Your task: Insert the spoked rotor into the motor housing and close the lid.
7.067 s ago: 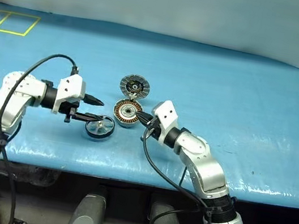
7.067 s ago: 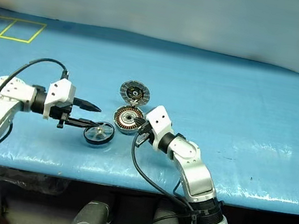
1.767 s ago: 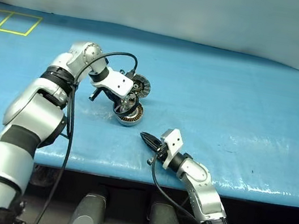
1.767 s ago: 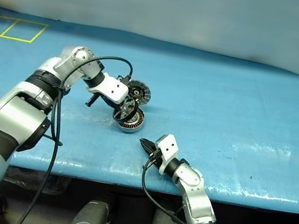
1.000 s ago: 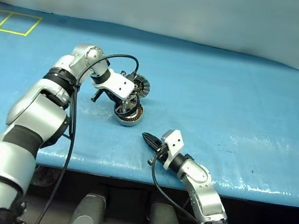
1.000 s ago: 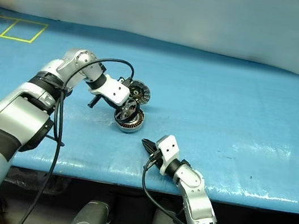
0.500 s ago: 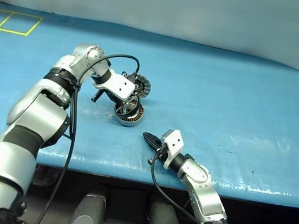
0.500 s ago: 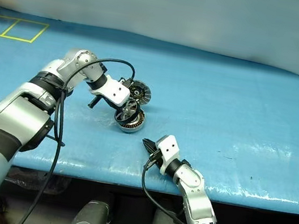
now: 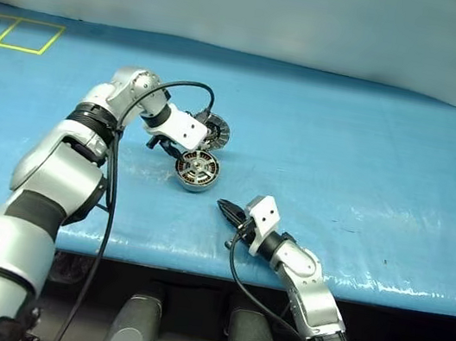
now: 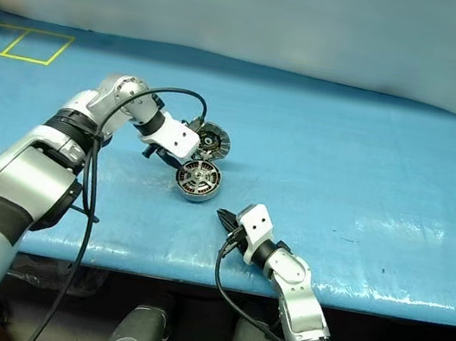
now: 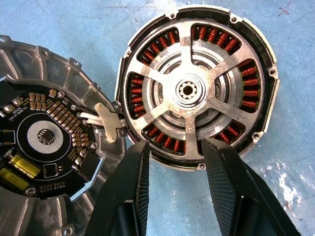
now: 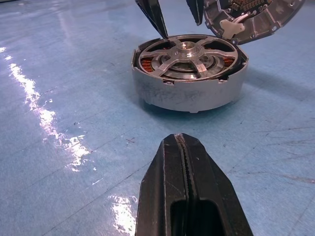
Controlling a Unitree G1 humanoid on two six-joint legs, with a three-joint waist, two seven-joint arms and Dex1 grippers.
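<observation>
My left jaws (image 11: 172,162) gape empty over the spoked rotor (image 11: 197,91), seated in the motor housing (image 12: 189,93). Right jaws (image 12: 184,147) pinched empty. The open lid (image 11: 44,142) could catch my fingertip and skew shut

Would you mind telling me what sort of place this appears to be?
Probably a robotics test bench: a blue-covered table marked with yellow tape squares, holding an opened silver motor housing with copper windings.

Bright even light; white glare streaks on the blue table cover (image 12: 59,132), frames sharp
</observation>
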